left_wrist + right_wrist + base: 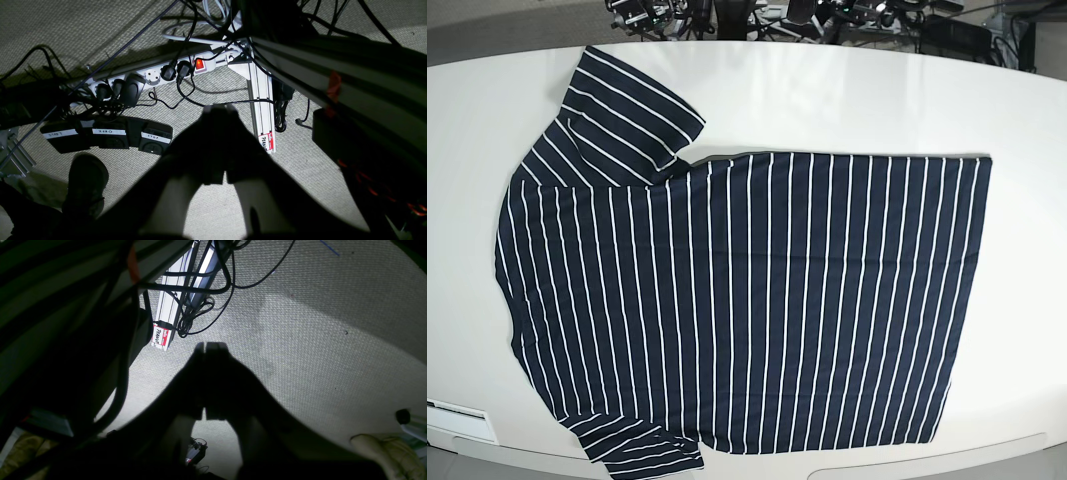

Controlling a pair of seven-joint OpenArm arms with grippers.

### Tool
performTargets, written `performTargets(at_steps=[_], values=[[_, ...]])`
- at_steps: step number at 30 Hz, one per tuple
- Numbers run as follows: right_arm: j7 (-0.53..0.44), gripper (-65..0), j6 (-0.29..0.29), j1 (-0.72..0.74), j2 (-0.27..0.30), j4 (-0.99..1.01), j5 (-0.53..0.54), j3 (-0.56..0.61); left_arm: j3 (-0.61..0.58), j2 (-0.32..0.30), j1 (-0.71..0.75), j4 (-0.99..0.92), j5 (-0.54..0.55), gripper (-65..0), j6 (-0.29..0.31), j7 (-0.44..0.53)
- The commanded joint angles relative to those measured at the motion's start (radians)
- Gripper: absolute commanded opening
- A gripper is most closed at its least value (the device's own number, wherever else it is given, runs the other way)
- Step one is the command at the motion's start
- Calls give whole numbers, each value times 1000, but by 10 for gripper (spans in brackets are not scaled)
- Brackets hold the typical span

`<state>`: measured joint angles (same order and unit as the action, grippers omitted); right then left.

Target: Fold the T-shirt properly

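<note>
Soft, light cloth, the T-shirt (747, 300) lies flat on the counter (827, 90); I would pinch its 9 o'clock shoulder edge, both my hands (218, 108) (210, 346) now pressed together, empty.

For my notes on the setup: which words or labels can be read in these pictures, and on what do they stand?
"START": white strip on the left foot pedal.
"ZERO": strip on the middle pedal.
"STOP": strip on the right pedal.
"PEANUT": red-and-white sticker on the aluminium rail; its small top word is blurred.
The T-shirt bears no text.
</note>
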<state>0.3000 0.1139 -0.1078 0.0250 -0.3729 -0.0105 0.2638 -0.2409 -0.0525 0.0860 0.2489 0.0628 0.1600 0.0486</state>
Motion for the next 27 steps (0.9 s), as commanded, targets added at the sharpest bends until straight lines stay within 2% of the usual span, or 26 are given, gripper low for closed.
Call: performTargets(at_steps=[1, 24, 27], values=[[-1, -650, 1, 0, 3, -7, 2, -2, 0, 0, 0, 5, -3, -650, -4, 3], [0, -650, 2, 0, 3, -7, 3, -2, 0, 0, 0, 6, -3, -650, -3, -5], [0, -650, 46, 1, 3, -7, 2, -2, 0, -1, 0, 7, -3, -650, 11, -5]])
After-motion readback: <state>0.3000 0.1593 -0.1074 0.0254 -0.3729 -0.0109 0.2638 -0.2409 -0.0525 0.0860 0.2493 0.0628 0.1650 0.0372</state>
